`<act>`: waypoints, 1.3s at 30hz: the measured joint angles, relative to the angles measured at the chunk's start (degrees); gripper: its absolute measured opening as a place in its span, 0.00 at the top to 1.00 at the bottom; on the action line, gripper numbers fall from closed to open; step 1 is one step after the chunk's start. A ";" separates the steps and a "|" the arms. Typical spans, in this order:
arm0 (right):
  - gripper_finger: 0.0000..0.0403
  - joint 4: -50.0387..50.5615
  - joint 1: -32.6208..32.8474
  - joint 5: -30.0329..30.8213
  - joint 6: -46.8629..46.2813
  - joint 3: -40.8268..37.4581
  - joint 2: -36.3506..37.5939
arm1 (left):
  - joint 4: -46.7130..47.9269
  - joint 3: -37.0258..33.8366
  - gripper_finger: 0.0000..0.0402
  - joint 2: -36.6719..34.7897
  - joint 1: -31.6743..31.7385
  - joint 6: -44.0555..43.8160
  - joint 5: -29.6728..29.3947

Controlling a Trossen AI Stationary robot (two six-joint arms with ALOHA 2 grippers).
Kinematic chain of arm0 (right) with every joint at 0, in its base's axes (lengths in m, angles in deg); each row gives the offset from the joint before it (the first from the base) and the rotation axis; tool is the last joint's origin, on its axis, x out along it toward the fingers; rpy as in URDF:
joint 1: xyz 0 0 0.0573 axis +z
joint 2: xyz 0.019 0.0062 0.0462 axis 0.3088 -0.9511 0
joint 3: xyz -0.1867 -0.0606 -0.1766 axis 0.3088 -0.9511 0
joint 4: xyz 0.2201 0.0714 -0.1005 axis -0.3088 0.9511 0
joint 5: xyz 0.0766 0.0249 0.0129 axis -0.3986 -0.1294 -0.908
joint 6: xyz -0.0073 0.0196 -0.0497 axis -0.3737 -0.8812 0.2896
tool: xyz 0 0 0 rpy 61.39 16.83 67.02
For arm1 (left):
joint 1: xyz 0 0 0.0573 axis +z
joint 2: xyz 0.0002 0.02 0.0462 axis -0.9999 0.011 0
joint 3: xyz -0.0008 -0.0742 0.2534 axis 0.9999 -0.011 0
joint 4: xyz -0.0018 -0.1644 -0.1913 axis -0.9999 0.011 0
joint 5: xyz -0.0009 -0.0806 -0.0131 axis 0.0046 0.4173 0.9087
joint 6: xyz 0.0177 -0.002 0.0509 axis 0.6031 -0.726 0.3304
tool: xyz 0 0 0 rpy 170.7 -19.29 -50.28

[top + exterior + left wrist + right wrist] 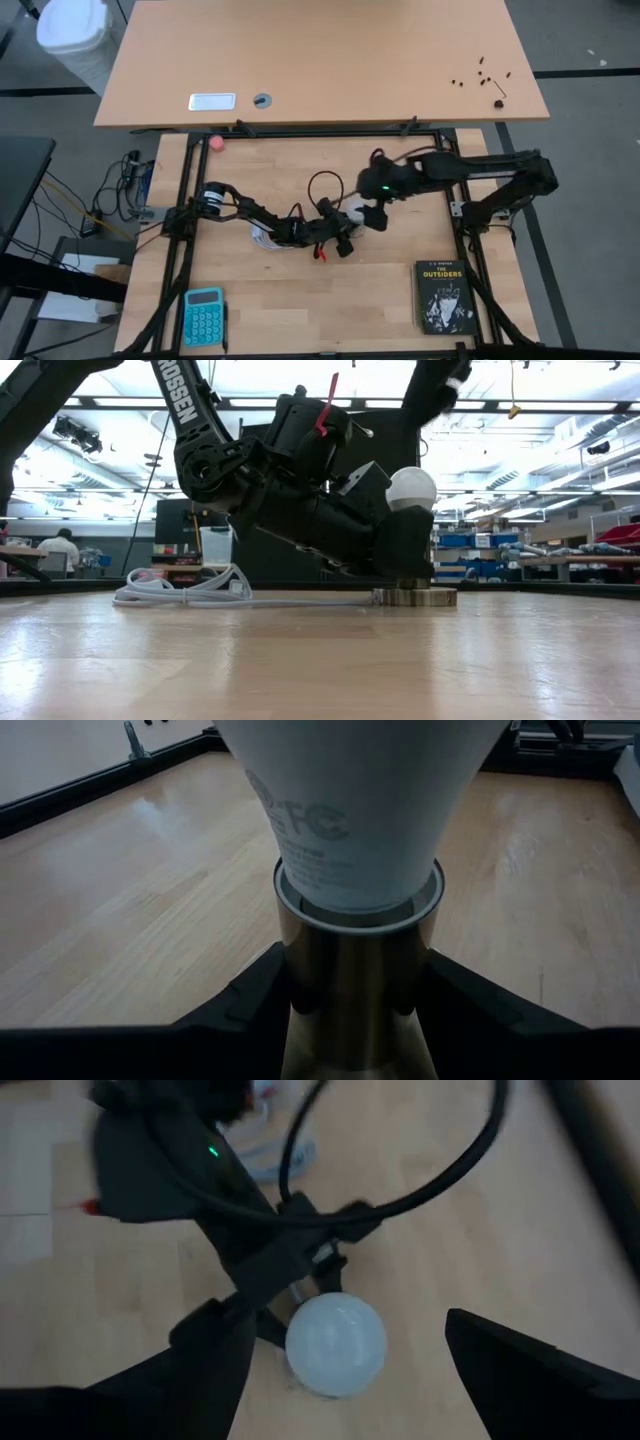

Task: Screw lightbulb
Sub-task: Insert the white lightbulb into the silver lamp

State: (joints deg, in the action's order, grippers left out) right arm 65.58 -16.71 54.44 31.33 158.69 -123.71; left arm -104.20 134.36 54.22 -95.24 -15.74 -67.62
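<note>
Centrally on the desk [300, 300], the lightbulb [411, 488] stands upright in its brass socket [358, 990], whose round base [414, 597] rests on the wood. Low beside it, the left hand [405, 555] is clenched around the socket, its bulky arm blocking the low view's middle. Above the globe, the right hand [340, 1360] hangs released, fingers spread wide. Nearby lie a coiled white cord [185, 592], a teal calculator [203, 316] and a black book [444, 297]
</note>
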 joint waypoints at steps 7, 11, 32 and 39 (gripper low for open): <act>0.19 -3.69 5.24 9.89 -4.43 -10.55 11.67 | 0.04 -0.02 0.54 0.00 0.00 0.04 0.00; 0.19 -12.43 7.30 10.19 -9.30 -23.55 17.68 | 0.02 -0.02 0.54 0.00 0.00 0.09 -0.02; 0.21 -60.26 7.84 12.82 -7.40 -53.15 12.03 | -0.20 -0.07 0.54 0.00 0.13 0.07 -0.02; 0.22 -68.78 5.61 11.35 -3.82 -53.17 9.00 | 0.01 -0.07 0.54 0.00 0.13 0.07 0.02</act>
State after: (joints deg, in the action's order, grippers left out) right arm -3.19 -11.10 65.79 27.52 105.52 -114.71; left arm -104.19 134.29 54.22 -95.11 -15.67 -67.60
